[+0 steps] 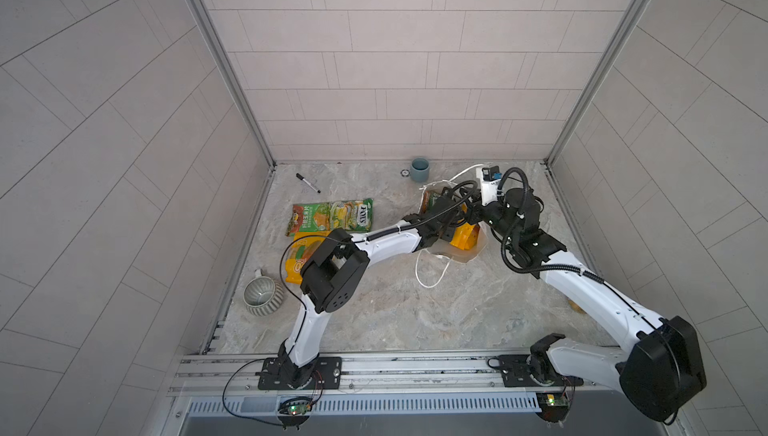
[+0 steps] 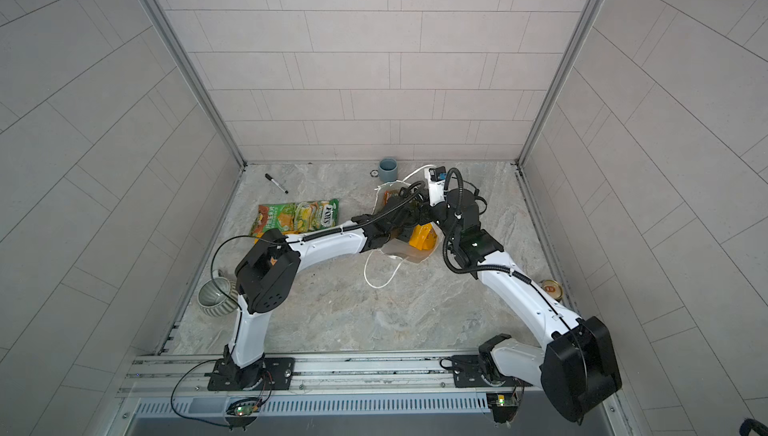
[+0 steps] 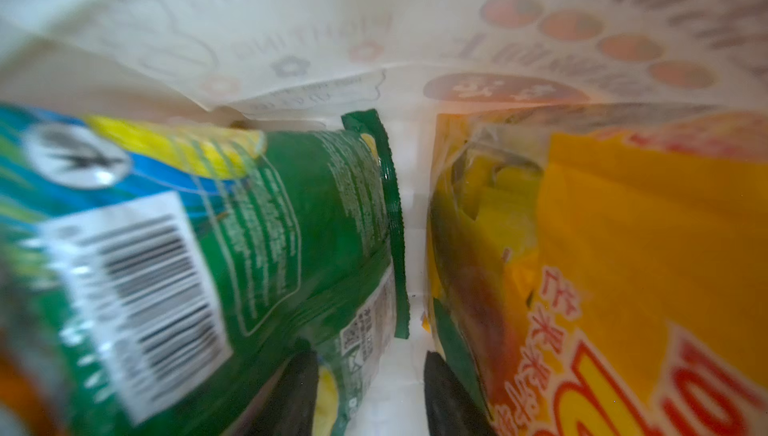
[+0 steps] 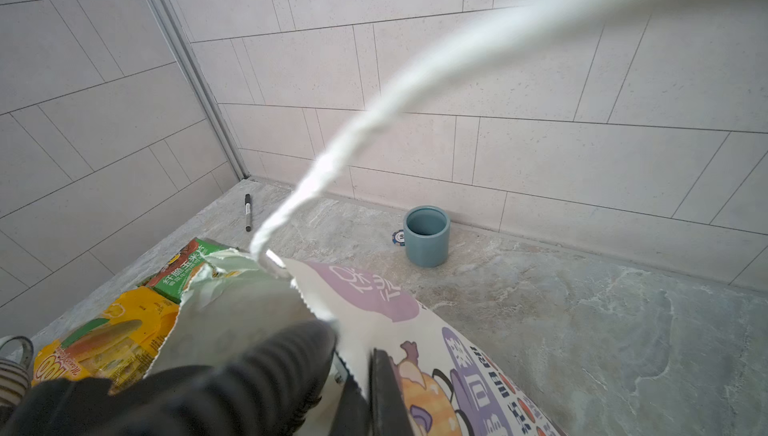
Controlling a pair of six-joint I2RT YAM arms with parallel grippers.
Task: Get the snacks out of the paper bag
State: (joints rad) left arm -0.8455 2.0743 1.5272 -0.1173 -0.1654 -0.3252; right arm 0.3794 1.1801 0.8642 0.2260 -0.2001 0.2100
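Left pincer (image 3: 370,359) agape, bare gap between snacks (image 3: 291,226)

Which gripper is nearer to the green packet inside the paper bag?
Left. The left gripper is open inside the paper bag, beside the green packet; the right gripper is shut on the bag's rim.

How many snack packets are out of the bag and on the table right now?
3: a green packet beside a yellow-green FOX'S packet, and an orange-yellow packet just nearer, partly under the left arm's elbow. More may be hidden beneath the arm.
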